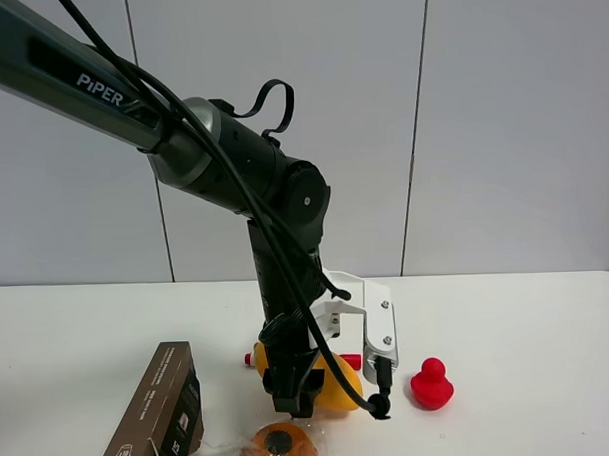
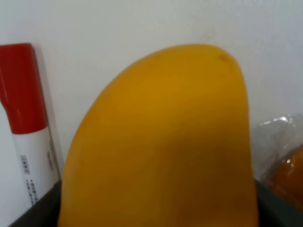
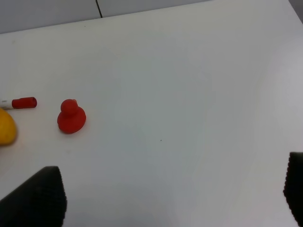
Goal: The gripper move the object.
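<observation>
The yellow-orange mango [image 1: 342, 389] lies on the white table, near the front middle. My left gripper [image 1: 295, 386] reaches down from the dark PiPER arm and is closed around the mango. In the left wrist view the mango [image 2: 161, 142] fills the picture, with the black jaws showing only at the lower corners. My right gripper [image 3: 175, 196] is open and empty, its fingertips [image 3: 38, 196] wide apart above bare table. The mango's edge [image 3: 5, 126] shows far off in that view. The right gripper is out of the exterior view.
A small red duck [image 1: 431, 385] [image 3: 71, 117] stands right of the mango. A red-capped marker [image 1: 349, 361] [image 2: 23, 94] [image 3: 21, 102] lies behind it. A wrapped brown-orange item [image 1: 279, 446] [image 2: 284, 170] sits in front. A dark brown box [image 1: 156, 408] lies to the left.
</observation>
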### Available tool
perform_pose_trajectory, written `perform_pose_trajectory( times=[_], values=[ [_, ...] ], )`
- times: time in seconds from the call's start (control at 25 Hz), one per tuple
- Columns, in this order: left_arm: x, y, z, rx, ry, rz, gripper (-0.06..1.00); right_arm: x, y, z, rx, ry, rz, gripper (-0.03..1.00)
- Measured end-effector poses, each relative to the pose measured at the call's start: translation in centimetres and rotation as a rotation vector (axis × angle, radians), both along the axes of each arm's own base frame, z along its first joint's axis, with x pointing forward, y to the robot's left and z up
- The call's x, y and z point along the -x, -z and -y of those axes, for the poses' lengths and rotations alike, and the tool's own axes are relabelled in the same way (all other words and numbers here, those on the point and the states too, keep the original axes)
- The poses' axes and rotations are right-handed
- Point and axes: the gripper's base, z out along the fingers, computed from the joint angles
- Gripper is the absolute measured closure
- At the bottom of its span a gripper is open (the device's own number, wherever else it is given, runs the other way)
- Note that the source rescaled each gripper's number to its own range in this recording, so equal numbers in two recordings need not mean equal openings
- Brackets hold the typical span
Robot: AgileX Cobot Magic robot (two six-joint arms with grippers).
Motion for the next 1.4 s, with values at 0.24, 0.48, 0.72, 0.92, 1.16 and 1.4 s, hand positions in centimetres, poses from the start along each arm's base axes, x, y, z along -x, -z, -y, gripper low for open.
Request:
perform_pose_trajectory(
  times=[0.24,0.48,0.72,0.92,1.16,1.4],
  values=[
    [0.0,0.0,0.0,0.0,0.0,0.0,0.86,0.0,0.0,0.0,0.0,0.0,0.0,-0.03],
    [0.0,0.0,0.0,-0.003,0.002,0.001,0.53,0.0,0.0,0.0,0.0,0.0,0.0,-0.03],
    [0.3,-3.2,-0.3,0.021,-0.002,0.025,0.4,0.0,0.0,0.0,0.0,0.0,0.0,-0.03],
    [0.4,-10.4,-0.6,0.113,-0.063,0.122,0.4,0.0,0.0,0.0,0.0,0.0,0.0,-0.03],
    [0.4,-22.7,-2.8,0.288,-0.399,0.349,0.4,0.0,0.0,0.0,0.0,0.0,0.0,-0.03],
    [0.9,-30.8,-10.3,0.465,-0.824,0.358,0.4,0.0,0.0,0.0,0.0,0.0,0.0,-0.03]
  ],
)
